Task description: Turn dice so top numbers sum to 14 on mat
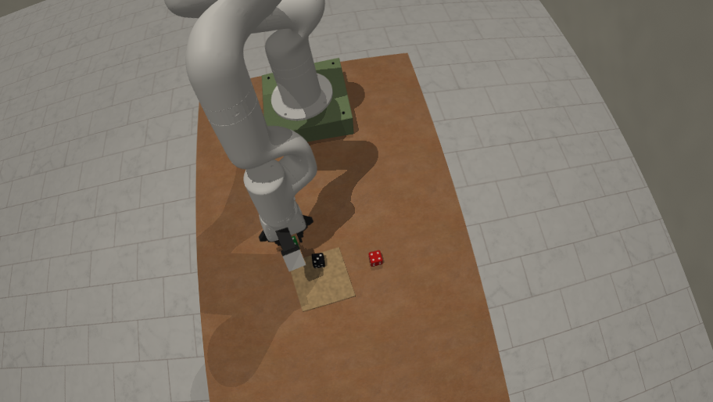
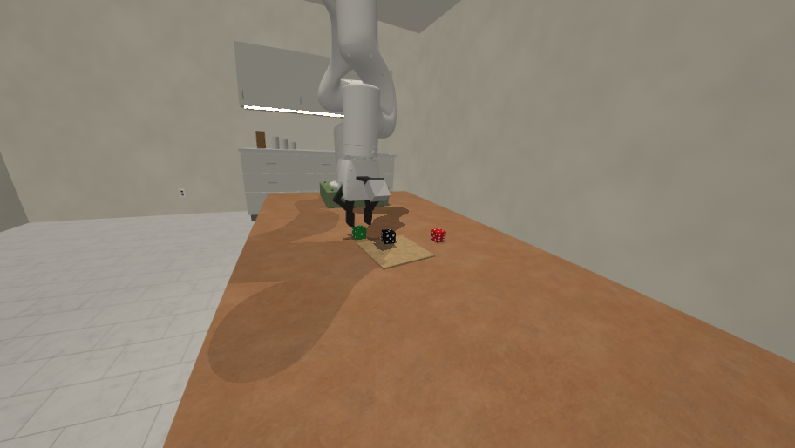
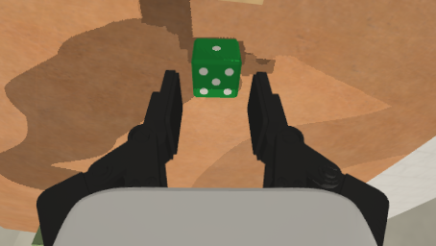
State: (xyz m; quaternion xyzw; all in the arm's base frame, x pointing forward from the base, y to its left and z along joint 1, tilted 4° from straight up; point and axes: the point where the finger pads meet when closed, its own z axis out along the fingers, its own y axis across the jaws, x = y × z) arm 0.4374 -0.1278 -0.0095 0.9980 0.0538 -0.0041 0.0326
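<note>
Beside the back-left corner of the square tan cork mat [image 1: 327,287], on the bare brown wooden table top [image 2: 500,344]: small green cube die [image 3: 216,68], flat on one face, five white pips on the face toward the wrist camera and one pip on the face next to it. Just above and behind that die, black two-finger gripper [image 3: 215,93] pointing down, fingers roughly half open, straddling the gap in front of the die, touching nothing and holding nothing. From the top view, green die hidden under the grey wrist housing [image 1: 294,256].

On the mat, near its back edge: small black cube die [image 1: 317,260] with white pips, flat, just beside the gripper on the side away from the green die. Top count on it too small to read. Close to the open fingers, and the only thing crowding that side.

Off the mat, on the table top to the far side of the black die: small red cube die [image 1: 375,257] with white pips, flat, well apart from the gripper.

At the back of the table: green square base block [image 1: 344,117] under the white arm [image 1: 227,99]. Broad arm shadow across the table and over part of the mat. Past the table end: white cabinet [image 2: 278,172] along the wall, with a brown box [image 2: 260,139] and some pale containers on top.
</note>
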